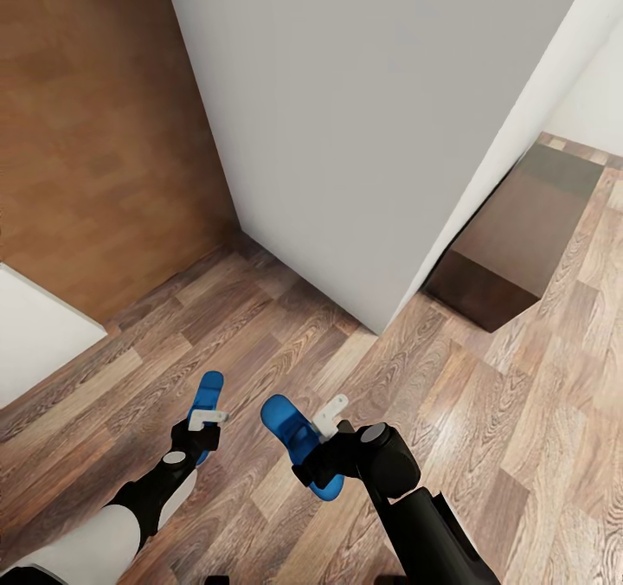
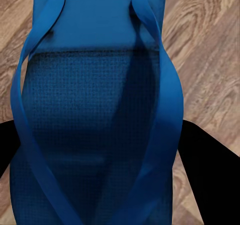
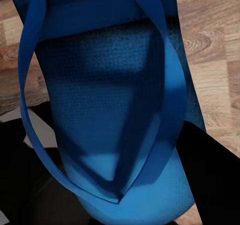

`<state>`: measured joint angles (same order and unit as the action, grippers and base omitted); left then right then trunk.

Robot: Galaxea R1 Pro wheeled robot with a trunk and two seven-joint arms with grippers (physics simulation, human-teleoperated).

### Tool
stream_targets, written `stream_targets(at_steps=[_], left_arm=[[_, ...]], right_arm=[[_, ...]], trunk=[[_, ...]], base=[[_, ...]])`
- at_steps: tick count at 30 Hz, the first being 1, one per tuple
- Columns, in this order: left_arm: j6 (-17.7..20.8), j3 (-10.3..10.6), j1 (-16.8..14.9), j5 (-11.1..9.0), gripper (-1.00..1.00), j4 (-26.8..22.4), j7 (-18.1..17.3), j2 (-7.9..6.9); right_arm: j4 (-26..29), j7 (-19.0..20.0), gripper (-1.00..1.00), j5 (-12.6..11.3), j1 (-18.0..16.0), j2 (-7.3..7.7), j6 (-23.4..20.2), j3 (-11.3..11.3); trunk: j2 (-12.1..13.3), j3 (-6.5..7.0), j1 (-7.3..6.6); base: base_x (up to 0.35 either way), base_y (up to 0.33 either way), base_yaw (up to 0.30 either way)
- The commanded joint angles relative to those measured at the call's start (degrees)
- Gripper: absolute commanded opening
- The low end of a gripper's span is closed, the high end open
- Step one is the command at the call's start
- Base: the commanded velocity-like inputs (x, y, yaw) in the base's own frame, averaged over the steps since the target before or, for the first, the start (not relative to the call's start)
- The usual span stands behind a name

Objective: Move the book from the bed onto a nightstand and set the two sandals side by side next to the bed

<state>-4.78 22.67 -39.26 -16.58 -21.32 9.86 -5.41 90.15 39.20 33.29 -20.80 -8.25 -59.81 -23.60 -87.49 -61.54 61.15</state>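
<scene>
A white wall corner (image 1: 346, 135) stands ahead of both pincers, with a dark brown cabinet (image 1: 510, 247) low against it, ahead and to the right of the right gripper (image 1: 333, 416). The wood-plank floor (image 1: 484, 412) lies beneath both arms. No bed, nightstand or book appears in these views.

The right gripper pinches the right sandal (image 1: 298, 442), whose sole projects past the fingers on both sides. The left gripper (image 1: 206, 416) pinches the left sandal (image 1: 206, 395), which points forward from the fingers. Both sandals are carried clear of the floor, near each other but apart.

Handling judgement: each sandal is light, thin and flexible, likely foam or rubber, so it may droop or swing. The soft straps (image 3: 165, 75) deform easily. Grip the sole edge at mid-length, not the strap, and set it down flat.
</scene>
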Motion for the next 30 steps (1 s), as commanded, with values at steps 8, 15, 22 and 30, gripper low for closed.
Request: stream_targets(at_steps=[8,15,22,30], left_arm=[[-0.2,0.5,0.0,-0.6,-1.0,0.0,0.3,-0.04],[-0.2,0.6,0.0,-0.6,-1.0,-0.1,0.3,0.04],[-0.2,0.6,0.0,-0.6,-1.0,-0.2,0.3,0.04],[-0.2,0.6,0.0,-0.6,-1.0,-0.2,0.3,0.14]], right_arm=[[0.0,0.5,-1.0,0.6,0.0,-0.01,-0.2,-0.1],[0.0,0.5,-1.0,0.6,0.0,-0.1,-0.2,-0.2],[0.0,0.5,-1.0,0.5,0.0,-0.13,-0.2,-0.2],[0.1,0.5,-1.0,0.5,0.0,-0.18,-0.2,-0.3]], trunk=[[3.2,1.41,-1.76],[6.0,2.67,-3.3],[8.8,3.92,-4.84],[12.0,5.36,-6.6]], base=[[0.0,0.0,0.0],[0.0,0.0,0.0],[0.0,0.0,0.0],[0.0,0.0,0.0]])
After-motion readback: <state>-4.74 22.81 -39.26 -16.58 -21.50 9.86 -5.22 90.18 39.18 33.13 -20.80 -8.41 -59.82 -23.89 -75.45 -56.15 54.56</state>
